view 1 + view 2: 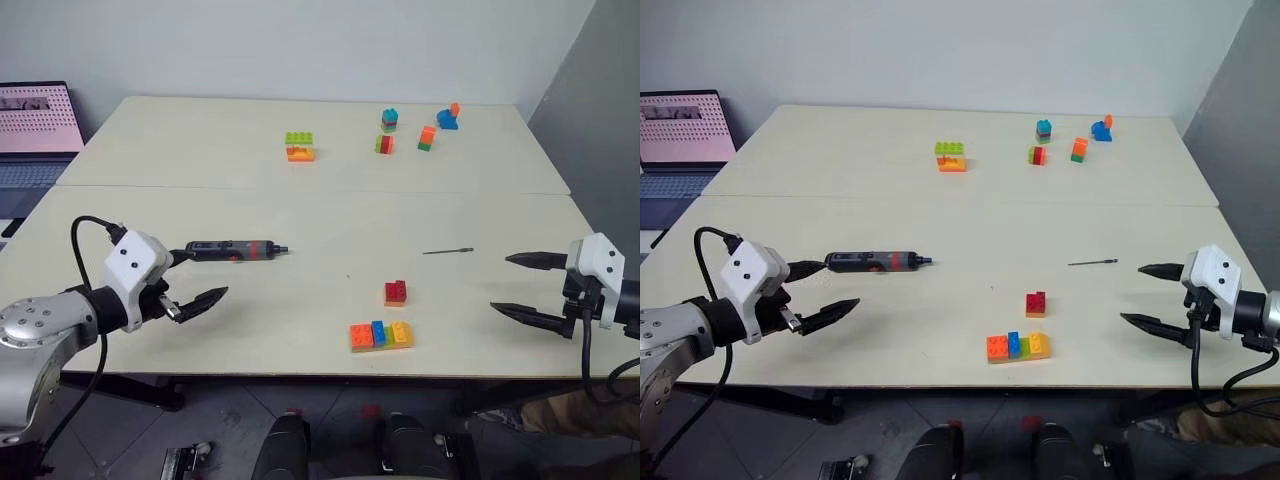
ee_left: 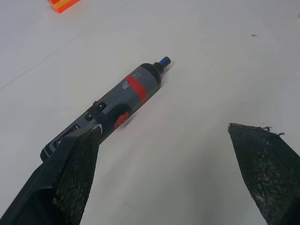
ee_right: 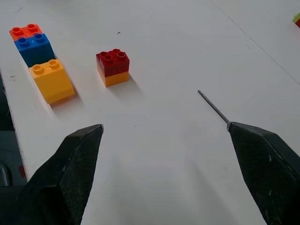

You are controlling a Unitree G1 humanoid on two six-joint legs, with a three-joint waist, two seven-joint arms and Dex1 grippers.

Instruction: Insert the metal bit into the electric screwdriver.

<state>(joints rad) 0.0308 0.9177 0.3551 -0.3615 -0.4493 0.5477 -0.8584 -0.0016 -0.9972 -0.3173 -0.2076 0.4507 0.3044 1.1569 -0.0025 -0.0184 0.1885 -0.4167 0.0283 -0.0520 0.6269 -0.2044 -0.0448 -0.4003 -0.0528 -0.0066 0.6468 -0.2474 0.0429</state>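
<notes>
Left eye view: the electric screwdriver [image 1: 238,249] lies flat on the desk [image 1: 330,205] toward its left side, tip pointing right, with the metal bit [image 1: 447,251] well apart on the desk's right. The left gripper [image 1: 200,275] hovers beside the screwdriver's rear end, fingers spread wide and empty. The right gripper [image 1: 508,283] hangs near the bit, fingers equally spread, holding nothing.

Walls: plain pale wall [image 1: 300,45] behind the tables; a grey wall [image 1: 600,110] at far right.
Furniture: two cream tables [image 1: 300,215] set edge to edge, the seam running left to right.
Far left: an open laptop [image 1: 35,125], its screen pinkish.
Floor: dark grey floor [image 1: 220,420], near side.
Light: even, soft shadows.
</notes>
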